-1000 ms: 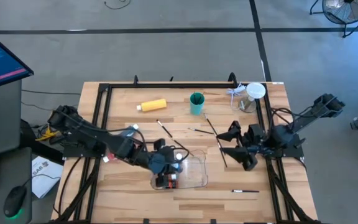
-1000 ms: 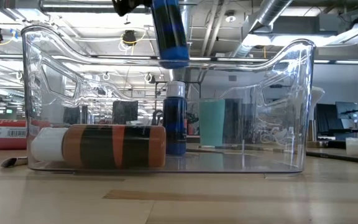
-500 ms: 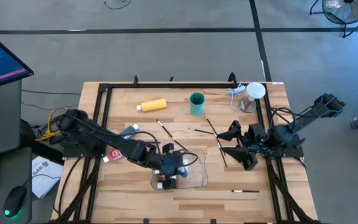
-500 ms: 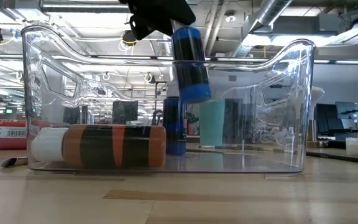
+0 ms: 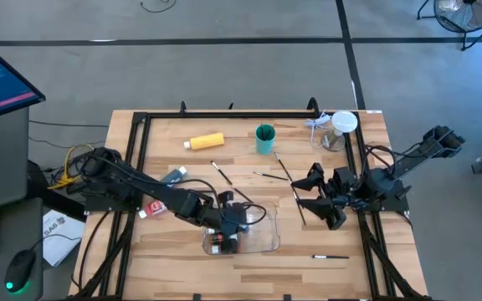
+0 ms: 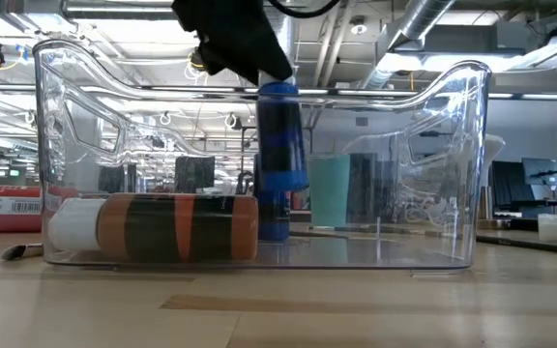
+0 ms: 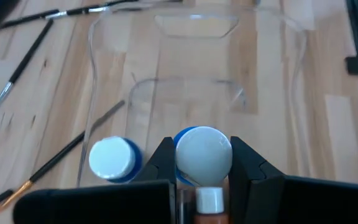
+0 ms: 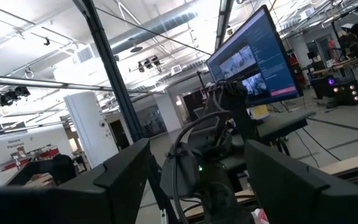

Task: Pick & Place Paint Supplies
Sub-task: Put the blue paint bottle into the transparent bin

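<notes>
My left gripper stands over the clear tray and is shut on a blue paint bottle that hangs inside the tray's walls. A second blue bottle stands upright on the tray floor, and a brown bottle with a white cap lies there on its side. The left wrist view shows the standing bottle's white cap. My right gripper waits open above the table's right part, near a thin brush. The yellow bottle lies on its side near the far edge. My left gripper pinches the blue bottle between its two fingers, coming from above and pointing down. It holds the bottle's upper part. The bottle hangs nearly upright below the fingers, its round lower end clear of the tray floor.
A teal cup and a clear cup with a white lid stand near the far edge. Brushes lie at mid-table and near the front right. A grey tube and a red tube lie left of the tray.
My left gripper has mainly moved down over the tray. The blue bottle, first with its lower end about level with the tray rim, tilted on the way and now hangs nearly upright, lowered between the tray's walls beside the standing blue bottle.
</notes>
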Motion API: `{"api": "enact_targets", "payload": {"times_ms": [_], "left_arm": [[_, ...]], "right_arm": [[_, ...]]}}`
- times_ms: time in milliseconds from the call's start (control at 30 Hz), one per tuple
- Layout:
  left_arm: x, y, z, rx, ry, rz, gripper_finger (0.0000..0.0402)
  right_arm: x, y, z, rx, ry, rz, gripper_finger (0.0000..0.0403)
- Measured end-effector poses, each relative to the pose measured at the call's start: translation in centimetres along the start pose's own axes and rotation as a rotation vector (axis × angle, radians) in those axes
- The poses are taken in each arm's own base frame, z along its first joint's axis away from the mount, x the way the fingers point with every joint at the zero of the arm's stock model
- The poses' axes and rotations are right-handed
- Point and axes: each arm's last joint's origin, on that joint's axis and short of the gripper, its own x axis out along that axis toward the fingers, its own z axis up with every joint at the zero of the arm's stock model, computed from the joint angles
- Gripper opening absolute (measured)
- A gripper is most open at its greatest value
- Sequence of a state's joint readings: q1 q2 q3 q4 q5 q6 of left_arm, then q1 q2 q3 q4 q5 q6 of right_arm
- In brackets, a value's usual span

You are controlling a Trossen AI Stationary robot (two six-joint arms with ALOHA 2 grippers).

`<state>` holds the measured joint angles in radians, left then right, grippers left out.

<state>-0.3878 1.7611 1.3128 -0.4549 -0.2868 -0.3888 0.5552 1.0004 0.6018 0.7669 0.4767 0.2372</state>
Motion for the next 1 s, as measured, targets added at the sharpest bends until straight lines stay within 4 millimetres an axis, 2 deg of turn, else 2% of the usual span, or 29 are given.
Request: {"api": "enact_targets", "payload": {"times_ms": [467, 1000], "left_arm": [[0.0, 0.2, -0.4, -0.087, 0.029, 0.036, 0.0033], [-0.6, -1.2, -1.1, -0.253, -0.023, 0.121, 0.0033]], "right_arm": [[0.0, 0.0, 0.0, -0.001, 0.004, 0.0, 0.0255], [0.0, 0.0, 0.0, -0.002, 0.004, 0.0, 0.0255]]}}
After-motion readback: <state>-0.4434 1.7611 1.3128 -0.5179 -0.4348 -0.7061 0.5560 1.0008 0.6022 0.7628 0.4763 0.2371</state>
